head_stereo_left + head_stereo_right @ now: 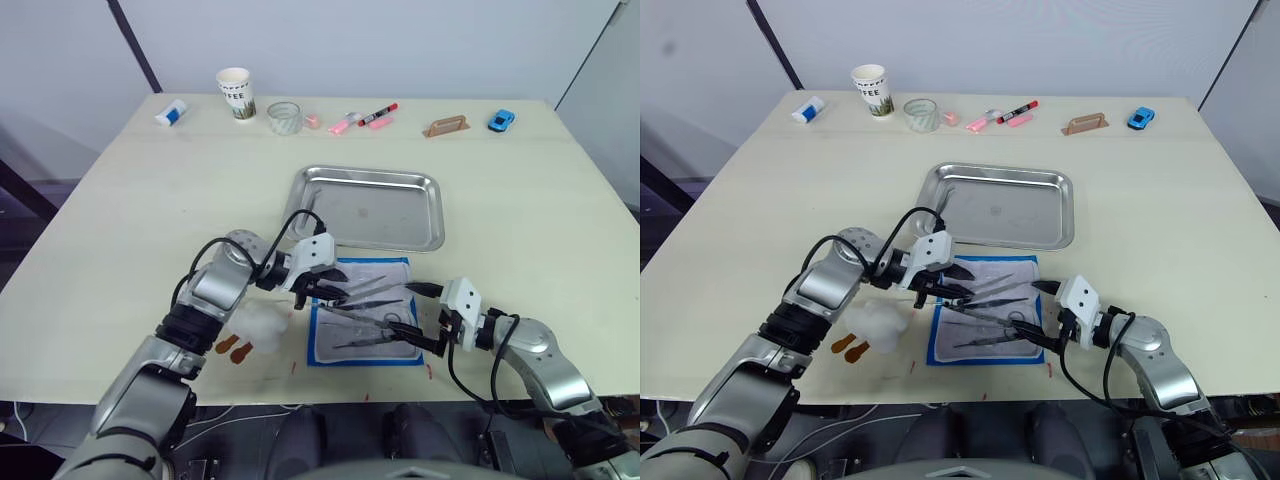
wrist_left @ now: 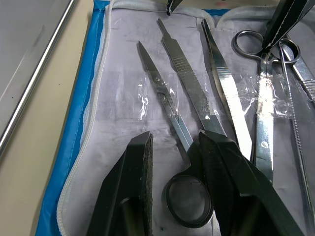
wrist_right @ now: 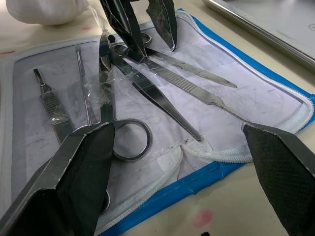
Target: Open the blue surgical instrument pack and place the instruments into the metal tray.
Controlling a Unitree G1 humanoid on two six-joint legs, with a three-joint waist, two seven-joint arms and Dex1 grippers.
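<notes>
With pouch [image 1: 362, 312] lying open just before tray [image 1: 368, 206], close left claw's [image 2: 174, 162] parted fingers squarely on scissors [image 2: 170, 147] shank, right claw [image 3: 182, 162] wide open.

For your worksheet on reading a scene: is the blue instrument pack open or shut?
Open: the blue pack lies spread flat, its pale lining up and the instruments exposed on it.

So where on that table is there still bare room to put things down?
The metal tray looks bare inside except for one instrument at its left end. Wide bare table lies left of it, and more to its right, below the toy car. It is crowded over the open blue pack, where both grippers meet, and along the far edge by the cup.
</notes>
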